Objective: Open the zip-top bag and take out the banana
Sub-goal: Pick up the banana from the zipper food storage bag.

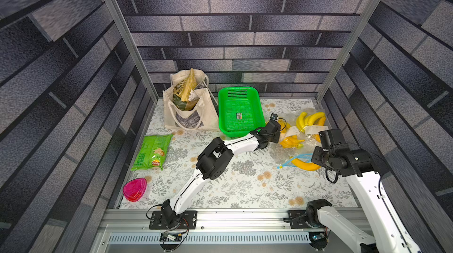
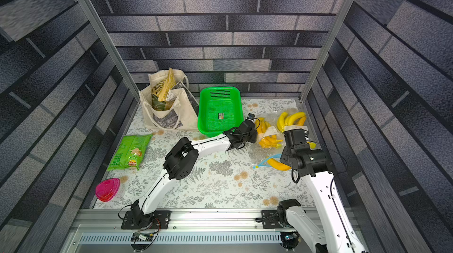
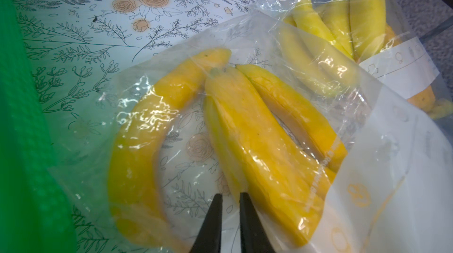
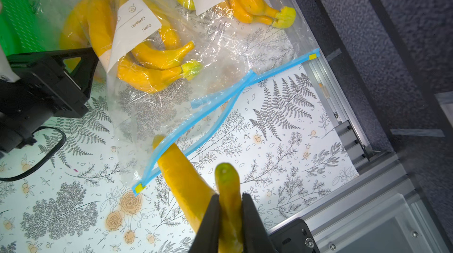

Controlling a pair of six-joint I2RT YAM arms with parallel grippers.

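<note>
A clear zip-top bag (image 4: 171, 107) lies at the right of the table, its blue zip strip (image 4: 220, 99) parted. A single yellow banana (image 4: 186, 183) pokes out through the parted zip, seen in both top views (image 1: 304, 164) (image 2: 277, 164). My right gripper (image 4: 230, 196) is shut on the banana's green-tipped stem (image 4: 226, 178). A bunch of bananas (image 3: 257, 129) stays inside the bag. My left gripper (image 3: 231, 196) is at the bag's far end beside the bunch. Its jaws stand a little apart, with clear film lying across the narrow gap.
A second bag of bananas (image 1: 310, 121) lies behind, by the right wall. A green basket (image 1: 239, 112) stands close to the left of my left arm. A canvas tote (image 1: 188, 114), a green chips bag (image 1: 152, 152) and a pink container (image 1: 134, 189) sit further left.
</note>
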